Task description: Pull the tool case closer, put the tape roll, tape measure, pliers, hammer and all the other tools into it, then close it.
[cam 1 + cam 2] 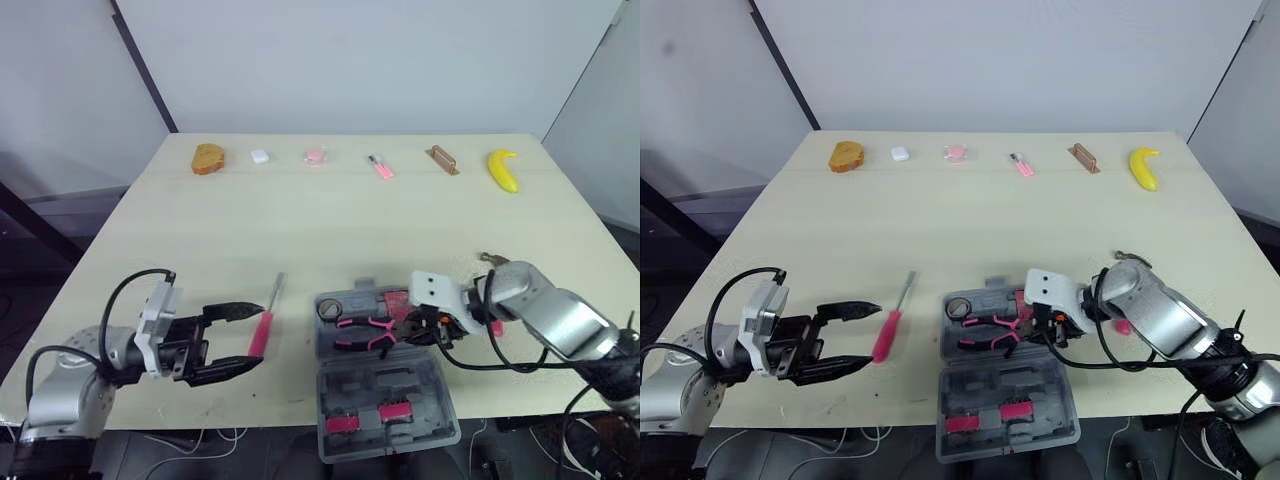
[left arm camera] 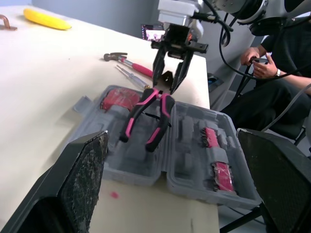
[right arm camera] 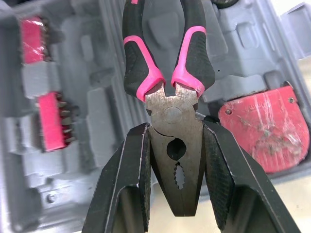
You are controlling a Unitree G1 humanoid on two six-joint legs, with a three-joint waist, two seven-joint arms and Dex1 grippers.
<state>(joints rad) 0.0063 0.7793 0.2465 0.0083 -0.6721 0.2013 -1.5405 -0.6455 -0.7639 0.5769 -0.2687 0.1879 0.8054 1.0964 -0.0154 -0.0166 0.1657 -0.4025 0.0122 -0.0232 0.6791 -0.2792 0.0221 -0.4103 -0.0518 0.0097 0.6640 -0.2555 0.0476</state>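
**Pliers over the case, waiting to be seated**

The right hand (image 3: 176, 126) was clamped on the metal head of the pliers (image 1: 360, 325), one black finger against each side. The pink and black handles pointed away from it across the open tool case (image 1: 440, 420), which sat at the lower centre of the frame, at the near edge of the desk (image 1: 330, 230).

To do this step well, the pliers probably needed lining up with their moulded recess and lowering until they lay flat. Only then should the fingers spread, so the tool would not rock or sit proud and stop the lid from closing. Whether the handles already rested on the tray could not be told.

In the same half of the case lay a dark ring, likely the tape roll (image 1: 329, 308), and a red item, probably the tape measure (image 3: 265, 131), just beside the pliers' head. A careless drop could land on it.

The left hand (image 1: 870, 336) was open at lower left, next to a pink-handled screwdriver (image 1: 888, 333) lying on the desk. The hammer (image 2: 124, 60) lay on the desk beyond the case, near the right arm, with a thin second screwdriver (image 2: 129, 75) beside it.

Along the far edge, well away from the work, ran a row of small things, among them a banana (image 1: 503, 170). A seated person (image 2: 272, 63) was beside the desk.
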